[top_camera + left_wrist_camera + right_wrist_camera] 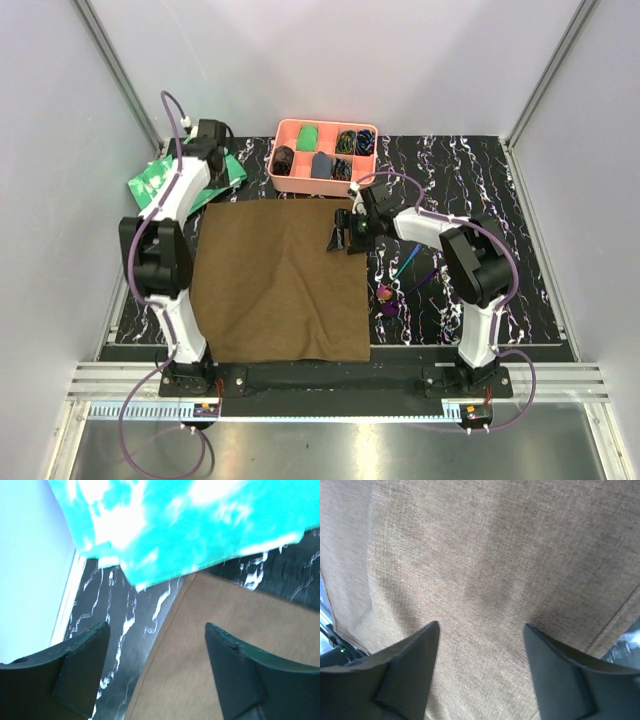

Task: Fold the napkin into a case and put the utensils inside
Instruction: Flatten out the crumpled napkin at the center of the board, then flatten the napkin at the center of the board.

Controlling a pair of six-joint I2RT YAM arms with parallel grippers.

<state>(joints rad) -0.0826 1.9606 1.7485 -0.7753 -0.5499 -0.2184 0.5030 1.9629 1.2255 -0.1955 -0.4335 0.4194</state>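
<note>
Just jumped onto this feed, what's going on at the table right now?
The brown napkin lies spread flat on the table, not yet folded. The left gripper hangs open over its far-left corner, beside the green cloth. The right gripper is open above the far-right part of the napkin. Neither holds anything. The utensils lie on the table to the right of the napkin, untouched.

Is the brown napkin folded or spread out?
Spread out. The napkin lies flat as one wide square, with no folded layers showing.
</note>
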